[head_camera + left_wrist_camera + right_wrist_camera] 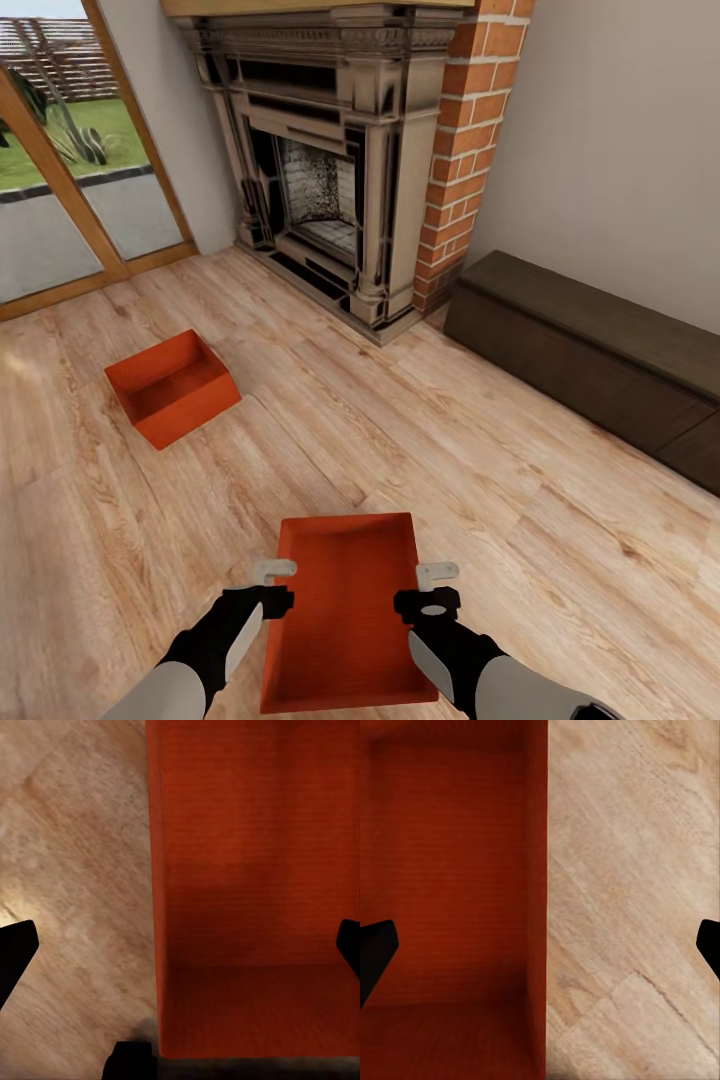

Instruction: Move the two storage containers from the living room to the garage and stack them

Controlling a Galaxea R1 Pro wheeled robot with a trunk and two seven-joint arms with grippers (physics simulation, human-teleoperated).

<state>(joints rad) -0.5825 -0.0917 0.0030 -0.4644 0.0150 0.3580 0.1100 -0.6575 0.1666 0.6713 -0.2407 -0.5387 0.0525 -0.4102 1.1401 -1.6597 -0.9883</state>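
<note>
Two orange-red storage containers lie on the living room's light wood planks. One container [172, 386] sits farther off at the left, apart from both arms. The other container [345, 610] lies lengthwise right in front of me, between my arms. My left gripper [272, 588] is over its left long wall [157, 907], open wide, one finger outside and one over the inside [184, 945]. My right gripper [435, 588] is open the same way astride the right long wall [540, 870], fingers [376, 952] apart from it [544, 945]. The garage is out of view.
A stone fireplace [330, 170] with a red brick column [465, 150] stands ahead. A low dark wood bench [590, 360] runs along the right wall. A wood-framed glass door [60, 180] is at the far left. Wood floor [420, 440] lies between these.
</note>
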